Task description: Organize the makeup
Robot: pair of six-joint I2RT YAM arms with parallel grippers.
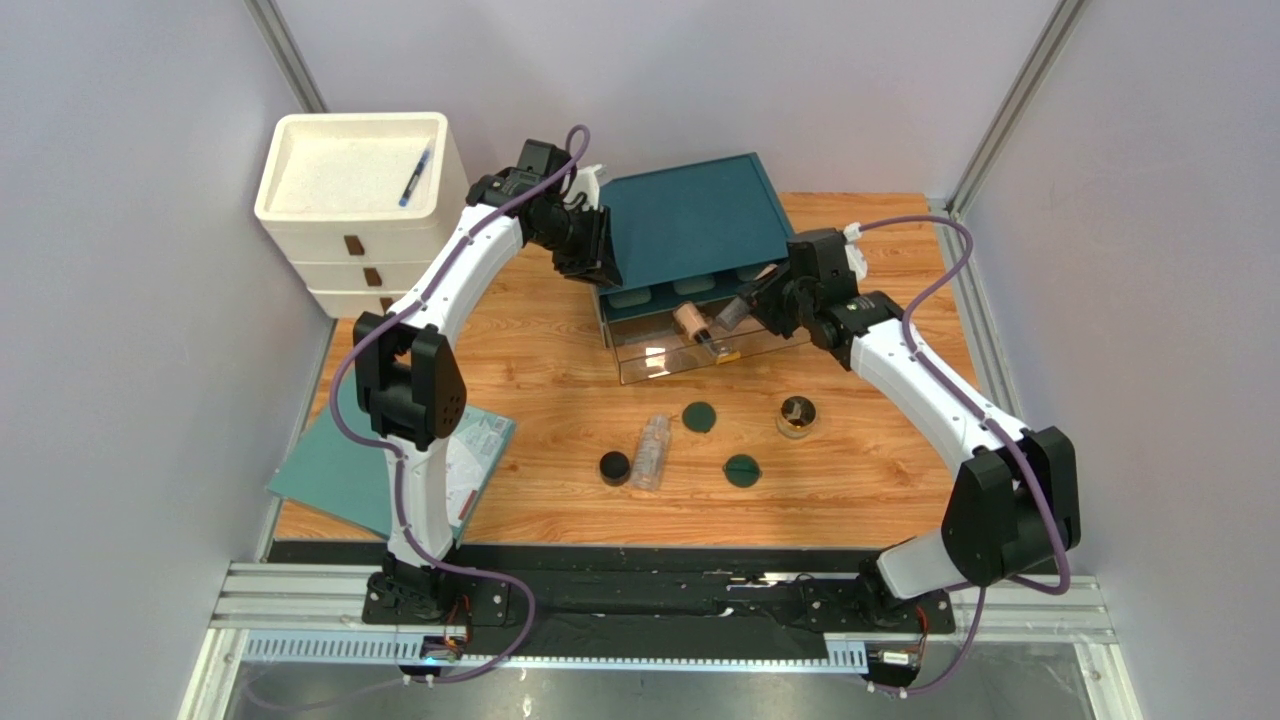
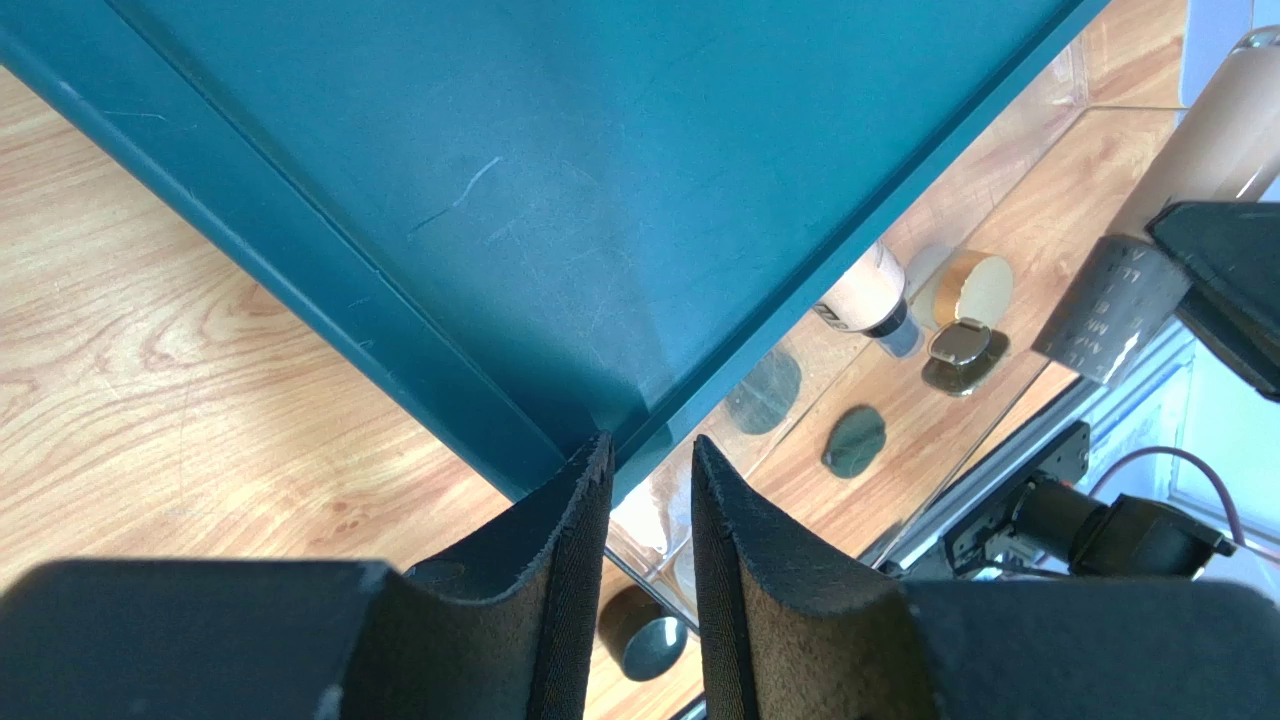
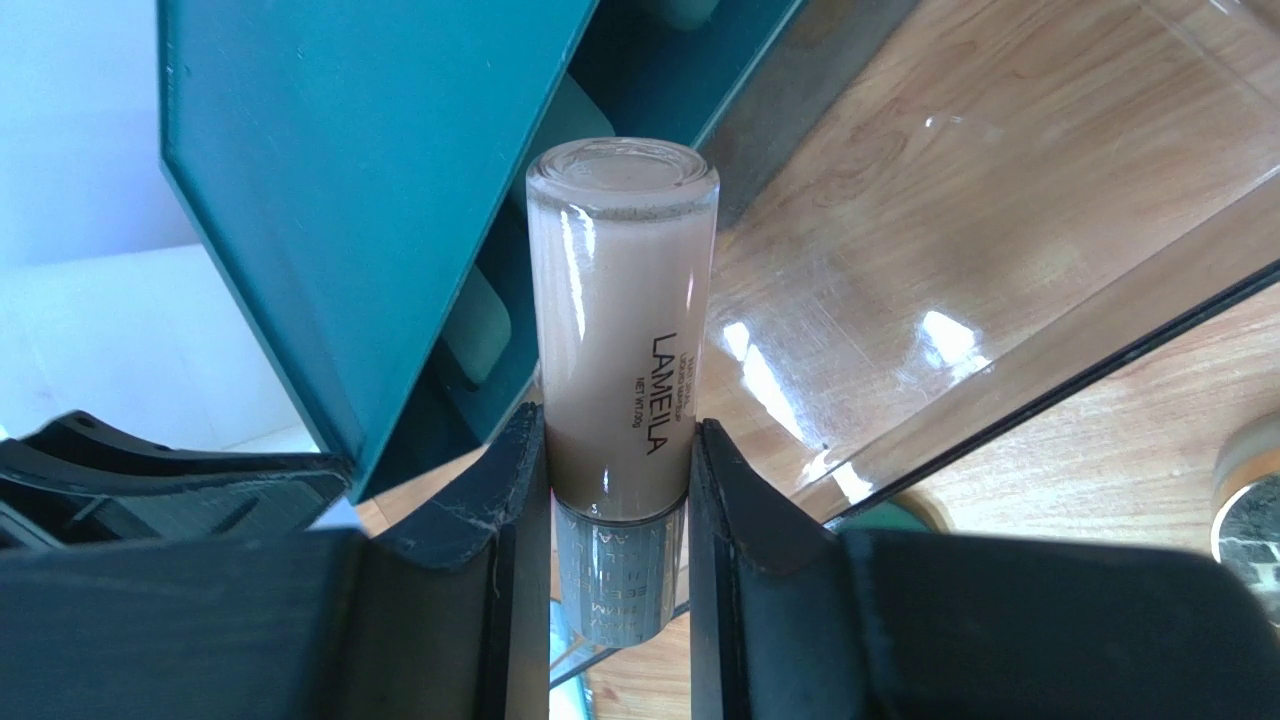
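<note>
Clamped in the right tool [image 3: 613,438]: tan foundation tube [image 3: 619,330], cap end between the fingers, poised over the clear drawer [image 3: 962,225] beside the teal lid [image 2: 601,195]. At the lid's corner, left tool [image 2: 651,458] nearly closed; impossible to tell whether gripping.

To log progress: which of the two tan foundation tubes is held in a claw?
The tan foundation tube clamped in the right claw; the other tube lies loose in the clear plastic drawer.

Foundation tube [image 2: 1202,150] clipped at right edge
</note>
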